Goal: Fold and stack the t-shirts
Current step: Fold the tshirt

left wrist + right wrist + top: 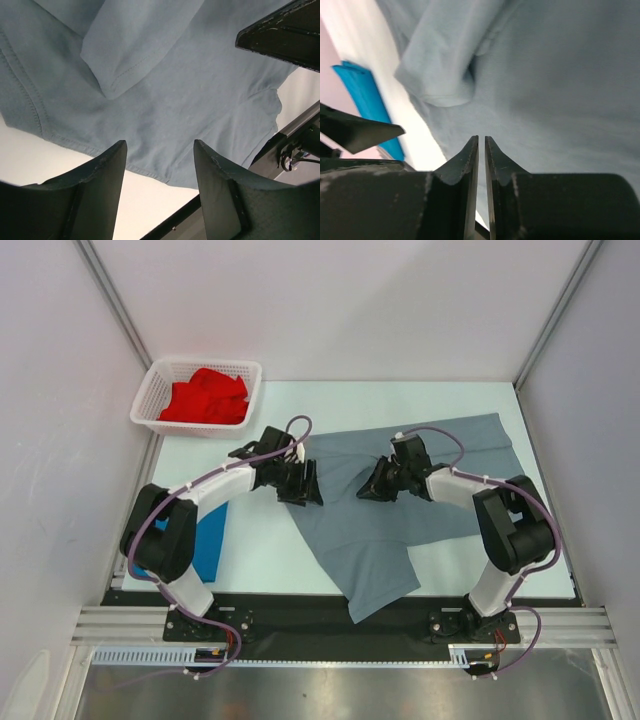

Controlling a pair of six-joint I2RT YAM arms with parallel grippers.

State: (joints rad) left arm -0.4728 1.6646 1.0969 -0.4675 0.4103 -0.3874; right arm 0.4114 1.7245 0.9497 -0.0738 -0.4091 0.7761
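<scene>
Far left, back corner of table [270, 550]: white mesh basket [150, 405], red t-shirt [205, 398] bunched inside. Nearer, at left front edge: blue t-shirt [212, 540], flat, looks folded, partly hidden under left arm; also seen in right wrist view as a blue strip [367, 105].

Centre-left: left gripper [300, 483] over the left edge of the grey t-shirt [400, 525]. Fingers spread wide in left wrist view [160, 165], nothing between them, cloth below. Contact with cloth: cannot tell.

Centre to right: grey t-shirt spread flat, wide part toward back right, one corner hanging over the near table edge onto the black base plate [300, 615]. Sleeve [125, 60] folded over onto the body.

Centre-right: right gripper [372, 490] on the shirt's middle. Fingers pressed nearly together [481, 150], only a thin slit. Cloth caught at the tips or not: cannot tell.
</scene>
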